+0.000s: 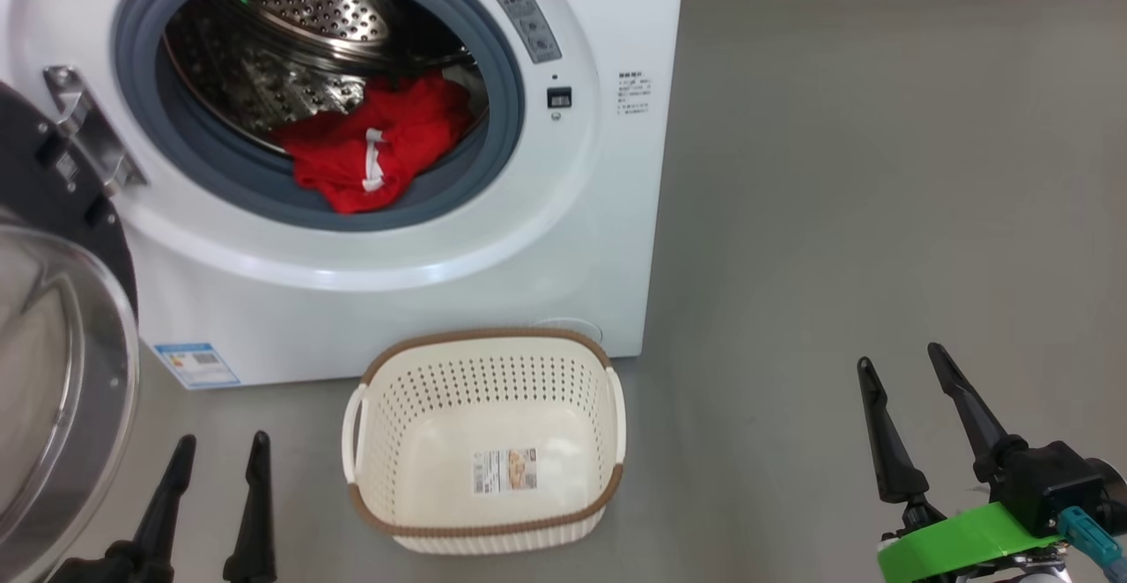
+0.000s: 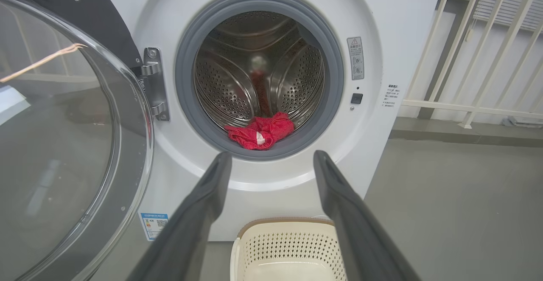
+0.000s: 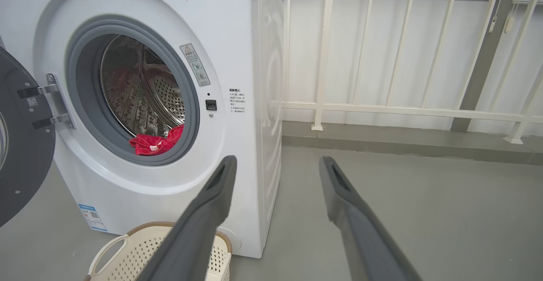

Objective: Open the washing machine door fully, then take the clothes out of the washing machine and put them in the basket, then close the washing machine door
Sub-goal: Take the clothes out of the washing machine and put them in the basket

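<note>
The washing machine door (image 1: 57, 363) stands open. Red clothes (image 1: 374, 147) lie at the drum (image 1: 290, 33) mouth. Left hand (image 1: 223, 436) and right hand (image 1: 900, 354) are released, flanking the basket (image 1: 484, 385).

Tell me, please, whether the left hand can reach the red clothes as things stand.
Probably yes: the door is swung aside, the clothes lie at the front of the drum, and the open left hand faces them with nothing between.

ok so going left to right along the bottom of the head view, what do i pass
door → left claw → basket → right claw
</note>
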